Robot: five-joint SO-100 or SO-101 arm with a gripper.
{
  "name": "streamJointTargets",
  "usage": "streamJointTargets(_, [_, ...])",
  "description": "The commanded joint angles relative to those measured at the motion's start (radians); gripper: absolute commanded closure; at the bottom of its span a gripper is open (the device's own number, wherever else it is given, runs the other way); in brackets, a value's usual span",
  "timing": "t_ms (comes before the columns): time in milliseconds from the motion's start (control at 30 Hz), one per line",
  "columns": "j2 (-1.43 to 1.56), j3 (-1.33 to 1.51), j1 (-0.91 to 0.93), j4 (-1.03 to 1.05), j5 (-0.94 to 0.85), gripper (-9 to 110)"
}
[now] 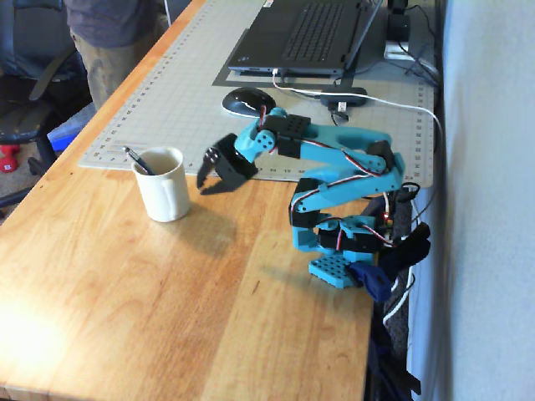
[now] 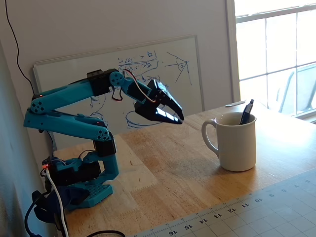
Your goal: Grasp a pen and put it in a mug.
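Folded low over the wooden table [image 1: 150,301], the blue arm [image 1: 334,180]: upper link slanting up from the base [image 2: 81,190], forearm doubling back and reaching out level toward the mug [image 1: 164,185], wrist tipped slightly down. Hangs above the tabletop, touching nothing. Black gripper [image 1: 214,171] spread apart, a clear gap between the two fingertips in a fixed view, empty, pinching nothing; in the other fixed view [image 2: 170,116] the jaws overlap and look nearly together, tips aimed toward the mug. Sits at about 3 o'clock of the mug in the first of these views, near it but apart. Cream-white, upright, handle [image 2: 209,138] turned toward the arm. Inside it, the dark pen [image 1: 138,160], leaning against the rim, upper end poking out at about 10 o'clock in that view, and rising just above the rim at the far side in the other [image 2: 246,111]. Beyond, at 12 o'clock, a grey cutting mat [image 1: 175,100] carrying a black mouse [image 1: 244,101] and a laptop [image 1: 305,35].
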Motion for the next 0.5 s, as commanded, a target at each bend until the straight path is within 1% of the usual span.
streamJointTargets(0, [0.193,0.109,0.040,0.083,-0.115,100])
streamJointTargets(267, [0.460,0.397,0.046,0.103,-0.130,100])
streamJointTargets(367, [0.495,0.425,0.046,0.117,-0.132,100])
streamJointTargets(467, [0.514,0.420,0.046,0.181,-0.132,100])
